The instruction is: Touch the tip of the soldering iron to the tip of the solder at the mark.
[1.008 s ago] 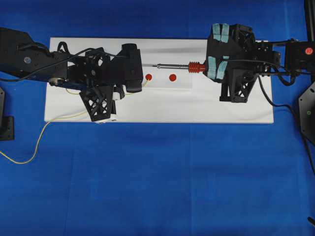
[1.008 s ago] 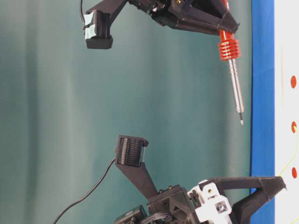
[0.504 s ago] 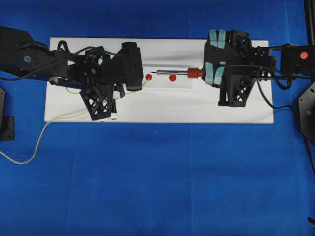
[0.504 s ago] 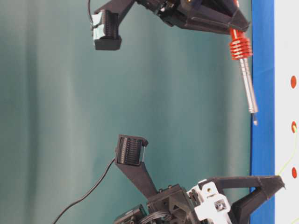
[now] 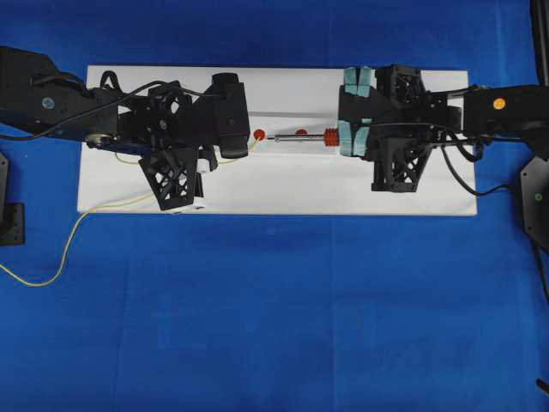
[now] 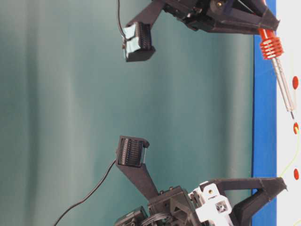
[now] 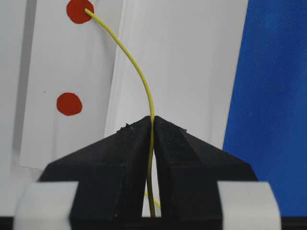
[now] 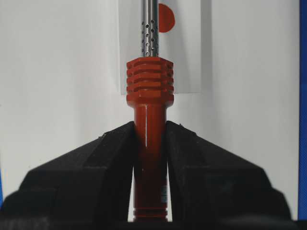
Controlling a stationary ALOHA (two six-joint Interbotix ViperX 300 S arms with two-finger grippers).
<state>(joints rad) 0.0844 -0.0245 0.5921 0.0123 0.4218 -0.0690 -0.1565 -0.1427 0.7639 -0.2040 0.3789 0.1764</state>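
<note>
My left gripper [image 7: 152, 120] is shut on the thin yellow solder [image 7: 144, 86]. The wire arcs forward, and its free end rests on a red mark [image 7: 79, 11] [image 5: 259, 135]. My right gripper [image 8: 149, 125] [image 5: 347, 139] is shut on the orange-red handle of the soldering iron [image 8: 149, 79], just behind its ribbed collar. The silver shaft [image 5: 300, 139] points left, crossing a second red mark. Its tip stops a short gap to the right of the mark with the solder end. At table level the iron [image 6: 283, 89] slants down, its point just short of that mark [image 6: 296, 128].
Both arms work over a white board [image 5: 274, 189] on blue cloth. The red marks sit on a paper strip [image 7: 48, 72]. The solder's tail [image 5: 51, 257] trails off the board's left front. Black mounts [image 5: 9, 210] [image 5: 536, 197] stand at both side edges.
My right gripper has carried the soldering iron left and lower toward the board, bringing its tip close to the mark. The left gripper and solder have stayed put.
</note>
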